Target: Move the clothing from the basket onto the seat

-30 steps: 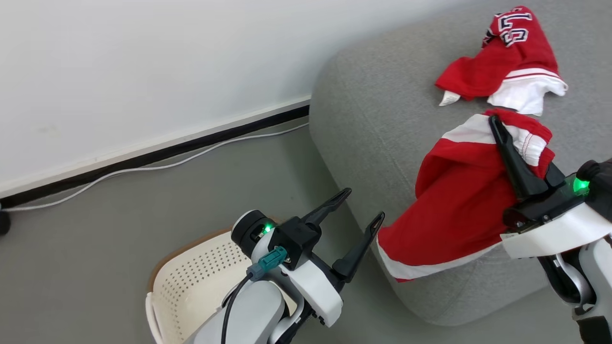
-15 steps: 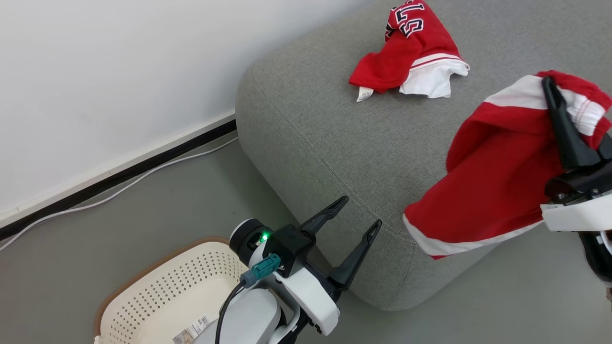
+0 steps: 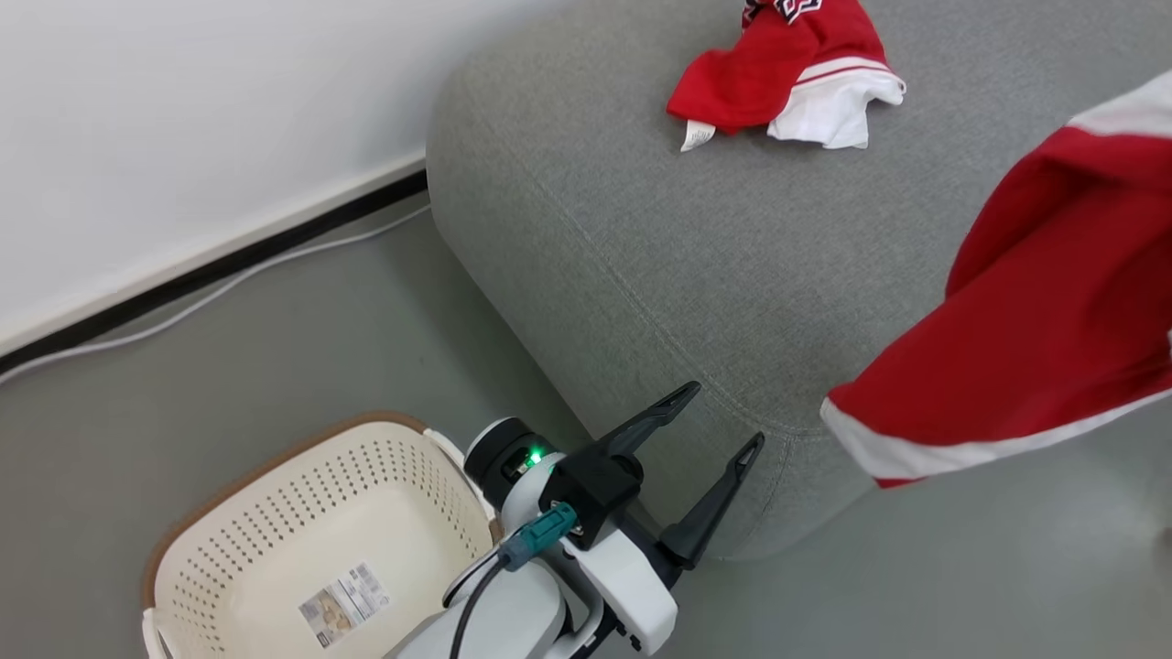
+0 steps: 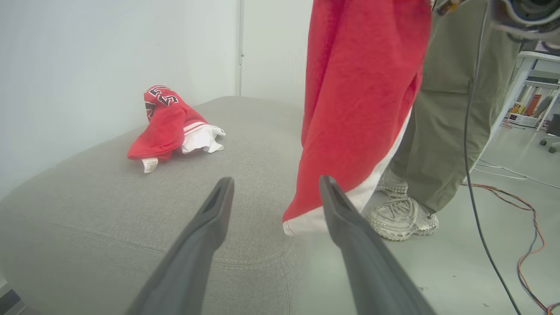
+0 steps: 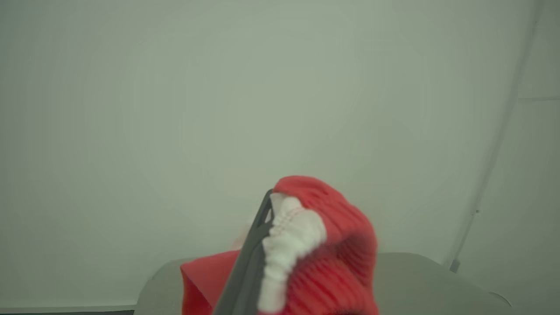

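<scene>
Two red clothes are out of the basket (image 3: pixel 275 458), and a paper label (image 3: pixel 343 604) lies on its floor. You can see the jersey (image 3: pixel 778 64) lying bunched up on the seat (image 3: pixel 696 256), over by its far side. Your right claw (image 5: pixel 272 210) is pinched tight on the striped piece (image 3: pixel 1044 302), which hangs in the air by the seat's near edge. Your left claw (image 3: pixel 723 416) is spread wide with nothing in it, between basket and seat. A person's leg (image 4: pixel 446 109) stands behind the hanging cloth.
</scene>
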Tool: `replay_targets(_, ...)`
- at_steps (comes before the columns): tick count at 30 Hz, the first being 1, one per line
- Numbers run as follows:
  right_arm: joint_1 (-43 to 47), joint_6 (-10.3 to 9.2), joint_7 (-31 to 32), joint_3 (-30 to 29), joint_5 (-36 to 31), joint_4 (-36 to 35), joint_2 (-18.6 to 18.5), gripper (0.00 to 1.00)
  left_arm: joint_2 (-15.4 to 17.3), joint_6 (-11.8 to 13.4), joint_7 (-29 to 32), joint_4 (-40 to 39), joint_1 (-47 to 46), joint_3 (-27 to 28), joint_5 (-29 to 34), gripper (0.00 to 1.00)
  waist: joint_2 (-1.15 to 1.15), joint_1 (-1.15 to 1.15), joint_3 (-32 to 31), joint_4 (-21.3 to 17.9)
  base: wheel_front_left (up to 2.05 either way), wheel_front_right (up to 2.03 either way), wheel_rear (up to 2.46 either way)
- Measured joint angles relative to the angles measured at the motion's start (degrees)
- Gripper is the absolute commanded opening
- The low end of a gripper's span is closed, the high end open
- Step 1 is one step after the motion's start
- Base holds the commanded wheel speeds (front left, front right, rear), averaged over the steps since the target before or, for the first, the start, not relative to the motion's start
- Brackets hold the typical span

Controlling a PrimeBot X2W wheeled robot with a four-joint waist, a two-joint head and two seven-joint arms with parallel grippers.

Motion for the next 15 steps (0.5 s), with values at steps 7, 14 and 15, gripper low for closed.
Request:
replay_targets(7, -6.70, 0.00, 0.00, -3.43, 0.07, 3.30, -5.24, 0.00, 0.15, 3.27, 0.00, 1.21, -4.77, -5.79, 0.43, 1.00, 0.00, 0.00, 5.57, 1.23, 0.00, 0.00, 0.00)
replay_targets(14, -13.18, 0.00, 0.00, -5.83, 0.19, 7.22, -9.12, 0.00, 0.26, 7.80, -0.01, 1.64, -11.04, -13.14, -0.14, 1.00, 0.00, 0.00, 12.17, 3.99, 0.00, 0.00, 0.00)
replay_targets(15, -14.26, 0.00, -0.01, -6.33, 0.19, 7.73, -9.50, 0.00, 0.29, 8.57, -0.01, 1.83, -11.87, -14.13, -0.70, 1.00, 0.00, 0.00, 13.14, 4.45, 0.00, 0.00, 0.00)
